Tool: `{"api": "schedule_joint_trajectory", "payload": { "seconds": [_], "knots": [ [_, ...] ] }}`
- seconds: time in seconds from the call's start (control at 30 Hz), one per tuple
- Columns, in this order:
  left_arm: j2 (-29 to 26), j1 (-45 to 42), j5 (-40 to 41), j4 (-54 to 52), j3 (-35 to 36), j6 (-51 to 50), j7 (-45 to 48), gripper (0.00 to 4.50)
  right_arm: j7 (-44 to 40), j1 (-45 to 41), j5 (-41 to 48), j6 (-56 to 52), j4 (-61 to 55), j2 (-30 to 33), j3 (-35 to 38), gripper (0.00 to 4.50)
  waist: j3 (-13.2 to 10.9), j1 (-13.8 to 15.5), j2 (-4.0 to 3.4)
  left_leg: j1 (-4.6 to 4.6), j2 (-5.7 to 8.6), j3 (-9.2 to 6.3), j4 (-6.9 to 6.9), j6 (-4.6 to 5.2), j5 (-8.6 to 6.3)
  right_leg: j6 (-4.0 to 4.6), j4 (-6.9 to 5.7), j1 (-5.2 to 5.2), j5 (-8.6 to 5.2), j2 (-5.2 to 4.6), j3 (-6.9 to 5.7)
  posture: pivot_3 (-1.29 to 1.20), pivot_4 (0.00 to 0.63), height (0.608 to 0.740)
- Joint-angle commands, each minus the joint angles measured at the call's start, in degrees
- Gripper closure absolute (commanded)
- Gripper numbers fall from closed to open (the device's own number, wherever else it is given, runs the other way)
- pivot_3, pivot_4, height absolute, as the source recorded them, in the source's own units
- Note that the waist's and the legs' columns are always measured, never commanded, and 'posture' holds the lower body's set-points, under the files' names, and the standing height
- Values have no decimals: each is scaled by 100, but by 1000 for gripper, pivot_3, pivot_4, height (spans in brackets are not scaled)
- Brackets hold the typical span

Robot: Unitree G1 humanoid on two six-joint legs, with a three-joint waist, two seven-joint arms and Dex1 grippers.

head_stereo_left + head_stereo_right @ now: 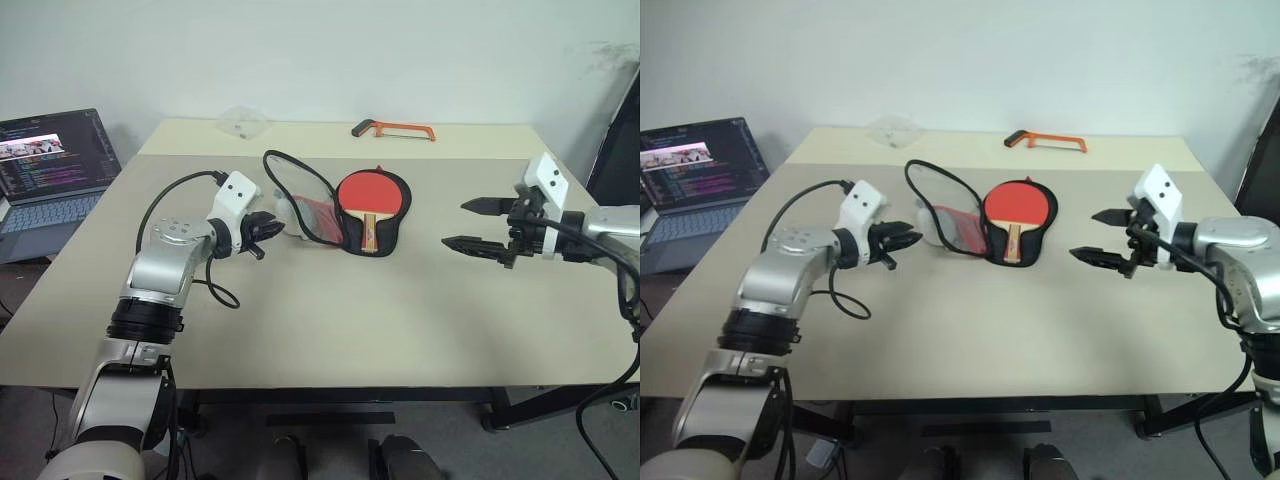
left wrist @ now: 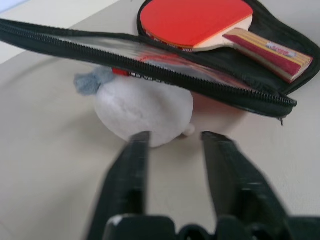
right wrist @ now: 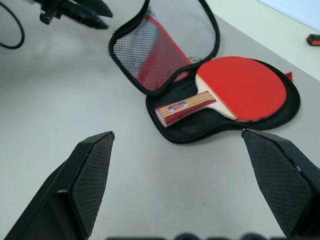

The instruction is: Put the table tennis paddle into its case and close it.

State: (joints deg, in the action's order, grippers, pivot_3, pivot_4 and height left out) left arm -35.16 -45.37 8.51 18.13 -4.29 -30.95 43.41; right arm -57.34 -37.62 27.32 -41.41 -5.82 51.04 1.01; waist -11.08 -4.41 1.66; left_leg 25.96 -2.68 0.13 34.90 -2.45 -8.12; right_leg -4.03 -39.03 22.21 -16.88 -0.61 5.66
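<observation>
The table tennis paddle [image 1: 370, 195] lies red face up on the black lower half of the open case [image 1: 399, 213], handle toward me. The case's lid [image 1: 300, 190] stands propped up to its left, red lining and mesh showing. A white fluffy lump [image 2: 145, 107] sits under that lid. My left gripper [image 1: 270, 230] is at the lump's near edge with its fingers [image 2: 132, 165] partly open just short of it. My right gripper [image 1: 456, 224] hovers wide open over the table to the right of the case, holding nothing and pointing toward it.
An orange-framed hacksaw [image 1: 393, 129] lies at the far edge of the table, with a crumpled clear plastic piece [image 1: 243, 122] to its left. An open laptop [image 1: 50, 170] stands off the table's left side. A black cable [image 1: 175, 200] loops along my left arm.
</observation>
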Motion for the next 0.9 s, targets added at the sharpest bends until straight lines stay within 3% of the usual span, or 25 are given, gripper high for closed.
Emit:
{"api": "schedule_joint_trajectory", "payload": {
  "seconds": [0.03,0.43,0.77,0.9],
  "knots": [
    [194,-268,-138,94,-45,-23,-173,4463,-26,-132,-67,179,-36,-11,84,0,-1,24,1,1,1,0,0,0,0,2,0,0,1,0,0,0,150,740],
    [1710,-993,-523,1015,-375,349,-885,4463,49,-122,-156,197,-78,-108,121,0,-4,194,7,13,4,-3,-1,0,0,11,3,5,6,0,-7,0,150,740],
    [3370,-1295,-698,1292,-636,783,-1670,4463,563,-101,-200,176,-67,-100,401,0,-4,231,7,13,9,-2,-1,0,0,10,5,3,6,-3,-5,0,150,740],
    [3453,-1141,-918,1193,-919,428,-1643,4463,746,-202,-175,99,-14,-59,541,0,-4,217,7,12,10,-3,-1,0,0,10,4,3,6,-2,-4,0,150,740]
  ]
}}
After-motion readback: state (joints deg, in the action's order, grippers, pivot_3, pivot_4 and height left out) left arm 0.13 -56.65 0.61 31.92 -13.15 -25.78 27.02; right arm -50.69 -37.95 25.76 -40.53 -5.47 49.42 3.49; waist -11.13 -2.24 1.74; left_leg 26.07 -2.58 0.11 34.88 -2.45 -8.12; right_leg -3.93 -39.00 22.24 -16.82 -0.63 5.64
